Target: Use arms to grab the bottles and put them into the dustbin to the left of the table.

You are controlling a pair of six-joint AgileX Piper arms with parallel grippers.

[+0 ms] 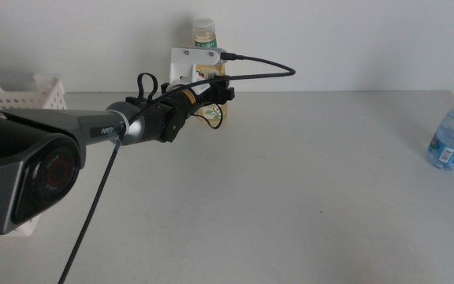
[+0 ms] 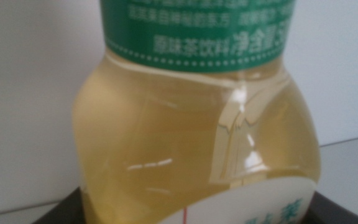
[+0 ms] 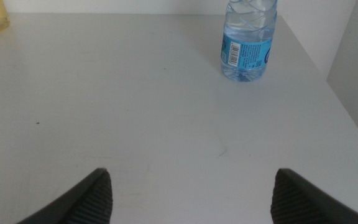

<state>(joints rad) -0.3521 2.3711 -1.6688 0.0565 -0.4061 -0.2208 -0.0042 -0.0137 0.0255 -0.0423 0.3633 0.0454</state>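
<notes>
Left arm (image 1: 46,150) fills the near left of the middle view, reaching out toward the tea bottle (image 1: 204,35) at the table's (image 1: 290,197) far edge by the wall. Dustbin (image 1: 18,91) sits just behind the arm, on the arm's side of the tea bottle — short carry for the bottle.

Left gripper (image 1: 211,99) is at the tea bottle, which stands upright, long axis vertical, cap up. In the left wrist view its yellow body and green label band fill the frame and the dark jaw tips flank the middle, so the jaws bracket the bottle around mid-height. Whether they're pressing on it — cannot tell; no contact line shows. Mid-height bracket looks deliberate: widest part, stable side grab, bottle kept vertical.

Water bottle (image 1: 453,130) is well to the right of the tea bottle, near the table's right edge, also upright, blue cap up.

Right gripper (image 3: 191,193) hangs over bare table short of the water bottle, jaws spread wide, nothing between them — reads as waiting its turn, lined up roughly toward that bottle.
</notes>
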